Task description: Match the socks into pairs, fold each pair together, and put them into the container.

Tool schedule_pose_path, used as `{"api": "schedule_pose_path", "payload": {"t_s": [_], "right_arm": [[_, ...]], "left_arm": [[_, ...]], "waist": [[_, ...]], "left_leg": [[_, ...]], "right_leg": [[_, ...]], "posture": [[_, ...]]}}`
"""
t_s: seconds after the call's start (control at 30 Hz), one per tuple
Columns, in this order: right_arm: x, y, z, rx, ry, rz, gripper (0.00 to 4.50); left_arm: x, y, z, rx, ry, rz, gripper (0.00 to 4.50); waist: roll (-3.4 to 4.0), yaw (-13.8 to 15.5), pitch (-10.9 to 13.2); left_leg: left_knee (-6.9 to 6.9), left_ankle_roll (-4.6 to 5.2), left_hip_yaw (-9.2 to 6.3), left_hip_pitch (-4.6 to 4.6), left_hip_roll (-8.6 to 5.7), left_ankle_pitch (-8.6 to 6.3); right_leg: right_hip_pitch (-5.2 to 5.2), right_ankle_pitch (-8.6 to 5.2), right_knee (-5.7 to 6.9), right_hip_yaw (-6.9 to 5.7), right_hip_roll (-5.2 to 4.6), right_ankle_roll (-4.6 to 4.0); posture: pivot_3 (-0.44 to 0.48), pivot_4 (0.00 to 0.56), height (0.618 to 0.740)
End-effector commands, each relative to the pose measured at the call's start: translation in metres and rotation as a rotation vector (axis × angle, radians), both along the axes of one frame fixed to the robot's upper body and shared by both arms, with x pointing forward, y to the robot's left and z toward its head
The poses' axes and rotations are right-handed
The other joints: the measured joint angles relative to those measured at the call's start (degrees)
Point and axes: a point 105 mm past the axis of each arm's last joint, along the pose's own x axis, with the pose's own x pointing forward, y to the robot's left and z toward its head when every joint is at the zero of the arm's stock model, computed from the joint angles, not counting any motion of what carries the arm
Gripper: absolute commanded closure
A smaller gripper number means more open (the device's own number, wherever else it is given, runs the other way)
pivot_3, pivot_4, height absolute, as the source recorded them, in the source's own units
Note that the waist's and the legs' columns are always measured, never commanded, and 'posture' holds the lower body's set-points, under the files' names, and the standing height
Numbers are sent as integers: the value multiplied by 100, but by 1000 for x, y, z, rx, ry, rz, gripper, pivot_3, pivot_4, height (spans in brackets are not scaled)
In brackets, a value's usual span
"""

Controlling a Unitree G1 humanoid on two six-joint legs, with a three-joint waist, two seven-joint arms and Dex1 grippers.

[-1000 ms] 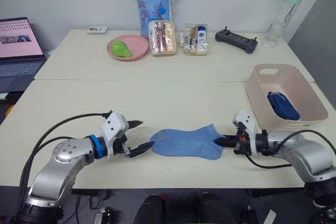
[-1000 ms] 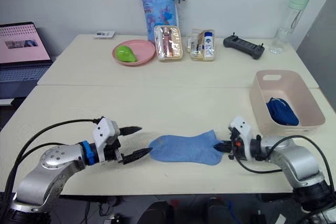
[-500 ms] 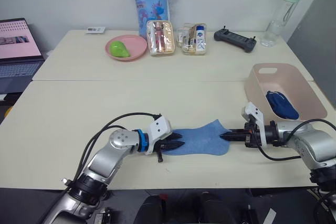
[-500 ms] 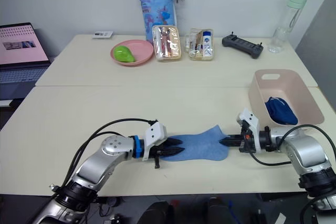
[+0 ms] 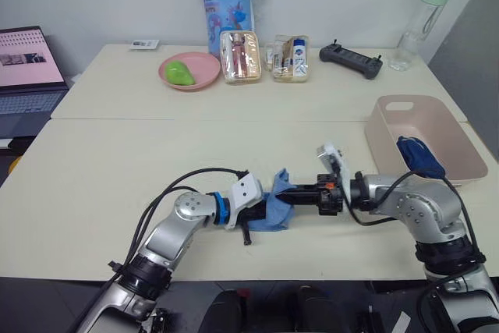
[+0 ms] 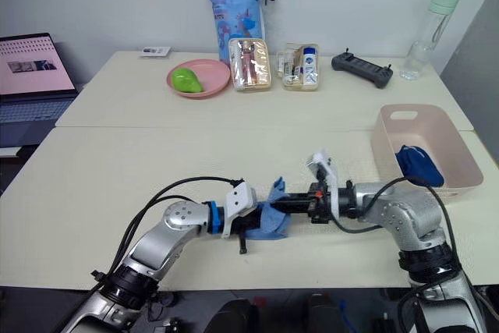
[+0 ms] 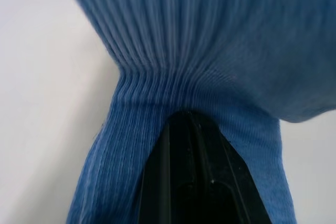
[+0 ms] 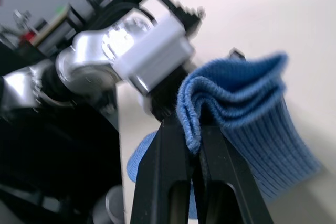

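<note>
Head cam: the sky blue socks [image 5: 273, 207] sit bunched at the table's [image 5: 117, 161] 6 o'clock edge, with the left gripper [image 5: 261, 210] and right gripper [image 5: 287, 195] meeting there, and the container [image 5: 460, 157] at 3 o'clock holding dark socks [image 5: 419, 157]. Left wrist cam: fingers [image 7: 197, 182] together, clamped into the ribbed knit. Right wrist cam: fingers [image 8: 165, 182] pinch the folded cuff edge.

The folded socks [image 5: 273, 207] lie on the near table [image 5: 117, 185], between the left gripper [image 5: 261, 210] on their left and the right gripper [image 5: 284, 195] on their right. The container [image 5: 448, 142] stands at the right edge with another sock pair [image 5: 419, 156] in it. On the far table, the plate [image 5: 189, 72] is left of two pouches [image 5: 240, 56], with the controller [image 5: 351, 59] and bottle [image 5: 419, 15] further right.
</note>
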Motion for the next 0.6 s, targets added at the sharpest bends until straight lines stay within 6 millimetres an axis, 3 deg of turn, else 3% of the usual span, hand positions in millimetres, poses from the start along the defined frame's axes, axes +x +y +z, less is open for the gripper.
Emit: {"api": "schedule_pose_path", "payload": {"t_s": [0.03, 0.2, 0.3, 0.4, 0.5, 0.6], "right_arm": [[1, 4, -4, -21, -40, 27, 4500], [4, 11, -13, -47, -55, 46, 4500], [9, 15, -15, -59, -72, 28, 4500], [6, 16, -10, -28, -63, 40, 3726], [4, 14, 2, 7, -46, 51, 2686], [-3, 12, 21, 55, -15, 76, 1564]], "left_arm": [[-1, 19, -1, 35, 29, 51, 4440], [-9, 46, 34, -21, 41, 113, 4440], [-19, 60, 43, 8, 38, 105, 4440], [-22, 71, 62, -1, 16, 126, 4500], [-23, 74, 87, -39, -20, 111, 4500], [-22, 70, 96, -56, -49, 86, 4500]], "waist": [[0, -22, 0], [0, -110, 0], [2, -131, 1], [2, -124, 1], [0, -110, 2], [1, -110, 2]], "left_leg": [[0, 0, 1, 1, 0, 0], [-2, 0, -1, 1, 7, 0], [-4, 0, -5, 1, 8, 0], [-4, -1, -4, -1, 6, 0], [-3, -1, -6, -3, 4, 0], [-3, -1, -6, -4, 3, 0]], "right_leg": [[0, 0, 1, 0, 1, 0], [-2, 0, 2, -1, 5, 0], [-4, 0, 3, -4, 5, 0], [-3, 0, 1, -2, 4, 0], [-2, 0, -2, -3, 2, 0], [-2, 0, -2, -4, 1, 0]], "posture": [[0, 150, 740], [0, 150, 740], [0, 150, 740], [0, 150, 740], [0, 150, 740], [0, 150, 740]]}}
